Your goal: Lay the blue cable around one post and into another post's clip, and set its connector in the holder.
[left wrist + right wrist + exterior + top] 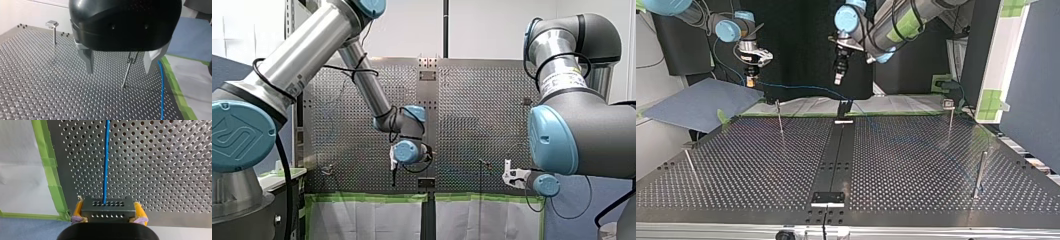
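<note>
Because the cable must trail free for routing, our right fingers clamp the connector at its sides, while our left fingers hang open by a post.

1. A perforated metal table fills the top view.
2. A black strip runs down the table's middle, with a small black plate on it near the camera.
3. Green tape lines the table's edge.
4. A white sheet lies just beyond the tape.
5. A flat blue-grey board sits beside the table's far corner at the top view's left.
6. A white upright panel bearing green patches stands at the top view's right.
</note>
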### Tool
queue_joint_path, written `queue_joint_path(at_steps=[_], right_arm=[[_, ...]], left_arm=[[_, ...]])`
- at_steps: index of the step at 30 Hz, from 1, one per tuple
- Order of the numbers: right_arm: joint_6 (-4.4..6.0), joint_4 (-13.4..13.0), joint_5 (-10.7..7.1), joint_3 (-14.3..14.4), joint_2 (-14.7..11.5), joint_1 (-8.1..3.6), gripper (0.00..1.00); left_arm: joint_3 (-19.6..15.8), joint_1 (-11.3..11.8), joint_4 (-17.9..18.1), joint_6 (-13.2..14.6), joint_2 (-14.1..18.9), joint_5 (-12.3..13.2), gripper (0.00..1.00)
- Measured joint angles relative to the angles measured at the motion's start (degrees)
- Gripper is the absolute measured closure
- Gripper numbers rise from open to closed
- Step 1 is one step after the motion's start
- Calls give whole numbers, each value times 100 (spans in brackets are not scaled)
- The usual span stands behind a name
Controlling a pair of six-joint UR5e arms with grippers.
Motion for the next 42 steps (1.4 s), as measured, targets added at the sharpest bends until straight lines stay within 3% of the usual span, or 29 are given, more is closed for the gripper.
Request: queue_joint_path(at_steps=[6, 13, 24, 32, 42], right_arm=[[-1, 21, 0, 0, 0, 1, 100], [-2, 30, 10, 0, 0, 1, 100], [11, 39, 23, 0, 0, -6, 100], [14, 39, 33, -1, 0, -2, 100], [-2, 39, 36, 0, 0, 1, 100]], left_arm=[[276, -34, 228, -25, -296, 155, 1], [355, -31, 218, -92, -606, 161, 1], [405, -61, 183, -108, -657, 157, 1], [523, -78, 244, -278, -675, 195, 1], [951, -237, -131, -415, -1070, 277, 1]])
